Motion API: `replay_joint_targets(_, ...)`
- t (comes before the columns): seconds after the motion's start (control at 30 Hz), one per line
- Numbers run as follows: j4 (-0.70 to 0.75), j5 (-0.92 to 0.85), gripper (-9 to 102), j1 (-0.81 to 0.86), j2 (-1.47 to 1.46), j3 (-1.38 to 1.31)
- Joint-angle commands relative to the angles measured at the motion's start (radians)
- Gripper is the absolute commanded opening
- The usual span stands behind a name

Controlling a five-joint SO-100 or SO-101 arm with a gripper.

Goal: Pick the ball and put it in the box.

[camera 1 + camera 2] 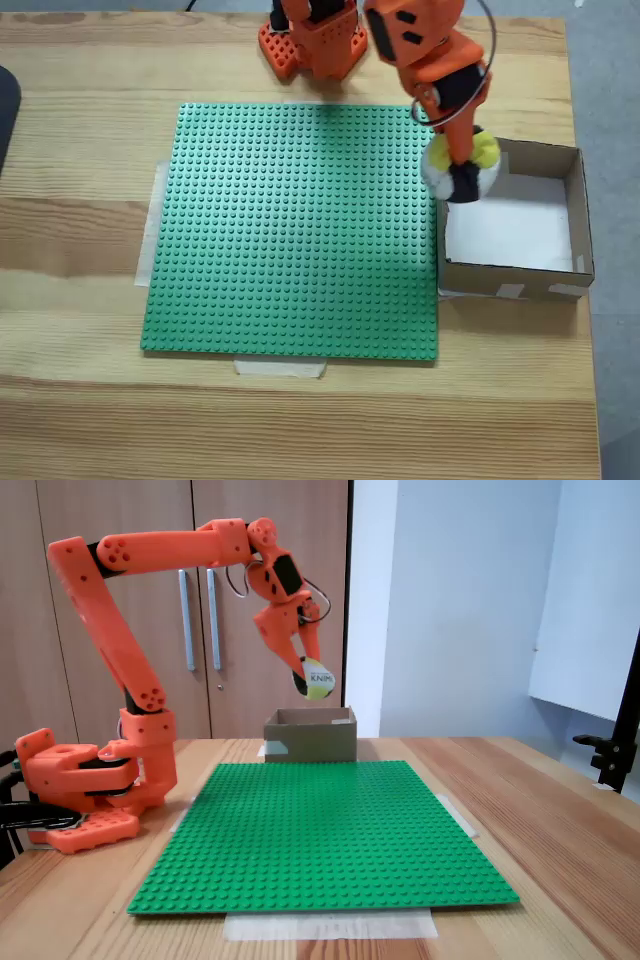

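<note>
The ball, patched yellow, white and black, hangs in the air held by my orange gripper, which is shut on it. In both fixed views the ball is above the box's near-arm edge, well over its rim. The brown cardboard box has low walls and a white floor and stands at the green baseplate's edge, on the table. My arm reaches from its orange base across to it.
A large green studded baseplate is taped to the wooden table. The table's edge runs just past the box in a fixed view. Cupboard doors stand behind the arm.
</note>
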Motion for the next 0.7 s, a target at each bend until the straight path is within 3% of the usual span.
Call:
replay_joint_targets(0.0, -0.012, 0.002, -1, -0.020, -0.009, -0.080)
replay_joint_targets(0.67, -0.008, 0.017, -1, -0.127, -0.313, -0.322)
